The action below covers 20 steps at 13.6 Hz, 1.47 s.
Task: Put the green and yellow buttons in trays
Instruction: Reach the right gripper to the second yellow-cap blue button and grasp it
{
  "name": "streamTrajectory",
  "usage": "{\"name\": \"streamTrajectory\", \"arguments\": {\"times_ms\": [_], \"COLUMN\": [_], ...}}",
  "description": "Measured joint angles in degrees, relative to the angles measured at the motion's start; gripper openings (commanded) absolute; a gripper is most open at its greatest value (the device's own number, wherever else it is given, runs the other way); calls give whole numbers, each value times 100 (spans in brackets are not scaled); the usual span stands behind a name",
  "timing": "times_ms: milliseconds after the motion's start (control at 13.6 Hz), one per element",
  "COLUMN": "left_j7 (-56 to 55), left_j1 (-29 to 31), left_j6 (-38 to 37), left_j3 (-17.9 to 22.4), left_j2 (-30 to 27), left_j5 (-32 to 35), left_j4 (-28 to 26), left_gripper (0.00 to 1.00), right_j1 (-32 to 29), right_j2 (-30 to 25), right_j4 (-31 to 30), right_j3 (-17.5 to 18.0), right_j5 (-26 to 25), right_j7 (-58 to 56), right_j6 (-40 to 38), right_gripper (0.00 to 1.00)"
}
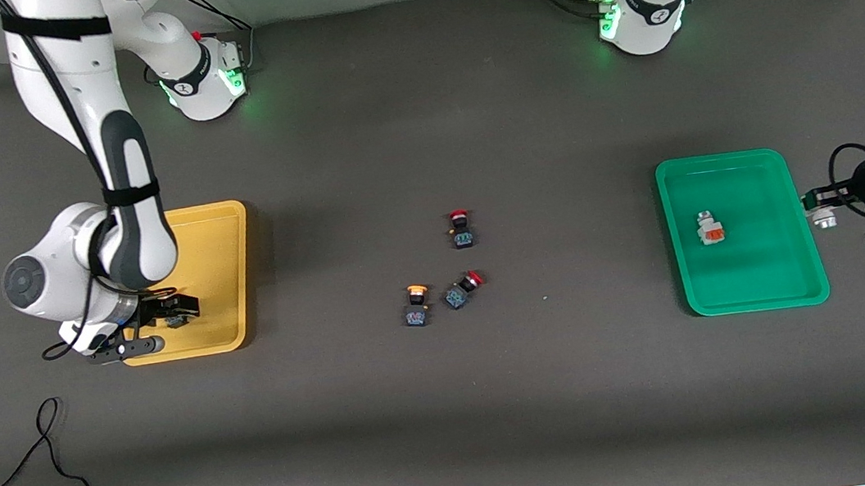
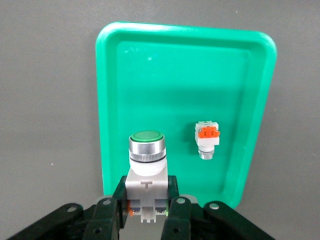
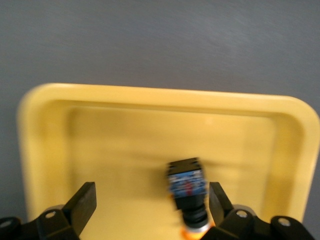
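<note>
Right gripper [image 3: 150, 210] spread wide, a yellow button [image 3: 187, 192] dropped between its fingers in the yellow tray [image 3: 45, 150]; left gripper [image 2: 145, 212] clamps the green button [image 2: 146, 150] beside the green tray [image 2: 175, 75] — one orange-marked button [image 2: 206, 138] already inside, one yellow-capped button [image 1: 417, 303] left on the surface [image 1: 452, 406]

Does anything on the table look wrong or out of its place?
One red button lies tipped on its side in the middle of the table, beside the yellow button. The white button in the green tray also lies on its side.

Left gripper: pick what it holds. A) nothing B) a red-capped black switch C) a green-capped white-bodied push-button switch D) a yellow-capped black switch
C: the left gripper is shut on the green-capped white-bodied push-button switch, beside the bright green plastic tray.
</note>
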Motion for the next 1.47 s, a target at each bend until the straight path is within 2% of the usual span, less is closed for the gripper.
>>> {"name": "streamTrajectory", "arguments": {"times_ms": [220, 440, 513, 660, 807, 1100, 1247, 1467], "left_j7": [1, 1, 4, 14, 52, 128, 285, 433], "left_j1": [-2, 54, 79, 93, 94, 96, 106, 126], "left_j6": [1602, 2953, 3105, 3151, 3150, 3037, 2318, 713], "left_j3": [-34, -24, -22, -22, -22, -24, -24, -28], "left_j2": [116, 408, 488, 537, 535, 511, 415, 157], "left_j5": [77, 170, 181, 209, 251, 300, 306, 312], "left_j4": [-1102, -1960, -2035, -2038, -2010, -1886, -1501, -528], "left_gripper": [12, 14, 22, 84, 99, 100, 100, 100], "right_j1": [29, 226, 321, 460, 514, 531, 541, 537], "right_j2": [-264, -281, -259, -155, 80, 1040, 1637, 2296], "right_j4": [694, 1291, 1452, 1826, 2301, 3455, 3993, 4576], "right_j3": [-51, 17, 65, 285, 585, 1158, 1372, 1588], "right_j5": [1, 1, 1, 1, 1, 1, 1, 1], "right_j7": [751, 1793, 2184, 2978, 3749, 5091, 5631, 6121], "right_j6": [-839, -1114, -1140, -1143, -1142, -1131, -1064, -658], "right_gripper": [100, 100, 100, 100, 100, 100, 100, 100]}}
